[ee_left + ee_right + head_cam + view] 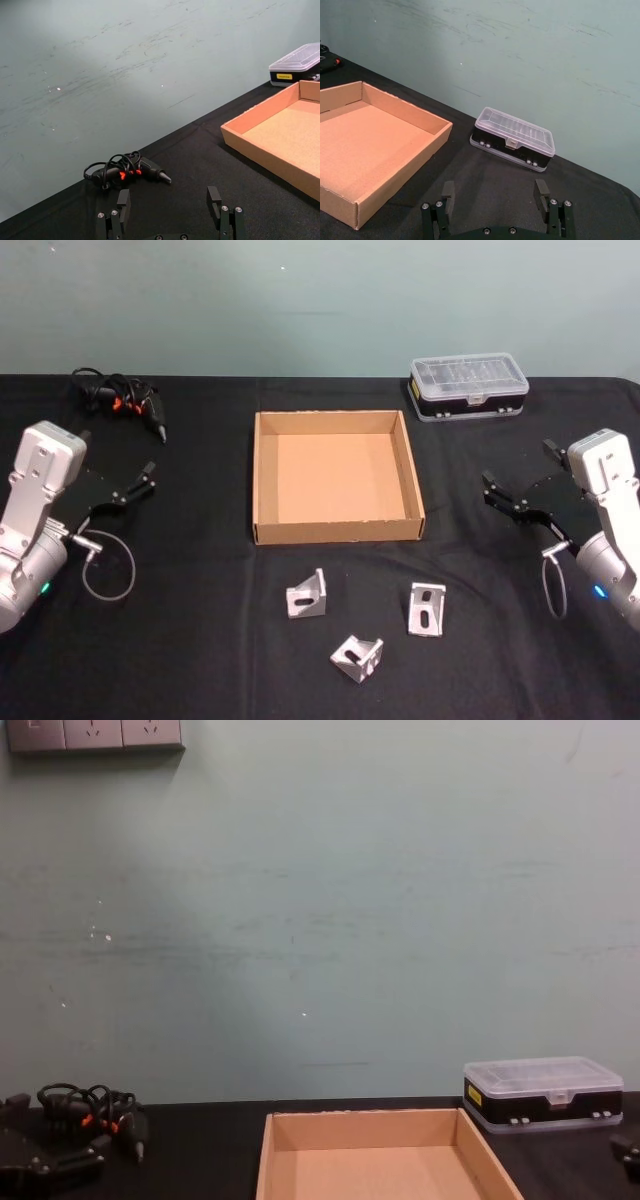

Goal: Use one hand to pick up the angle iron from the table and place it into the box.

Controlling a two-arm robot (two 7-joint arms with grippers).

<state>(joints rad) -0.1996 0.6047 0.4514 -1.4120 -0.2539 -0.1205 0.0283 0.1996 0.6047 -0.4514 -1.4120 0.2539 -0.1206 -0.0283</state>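
Nearest angle iron (357,657) sits on the desk (200,640), two more close by, all just before the box (266,480). Left hand (168,200) and right hand (494,192) hang spread at the sides. An off-centre pinch might let the slick iron twist loose or knock its neighbours.

You see the cardboard box (338,531) at the middle of the worktop (200,640). Toward the front edge lie the left angle iron (307,595), the right angle iron (427,609) and the front angle iron (357,657), all apart. The left end effector (118,462) and the right end effector (520,468) hover with fingers spread near the side edges.
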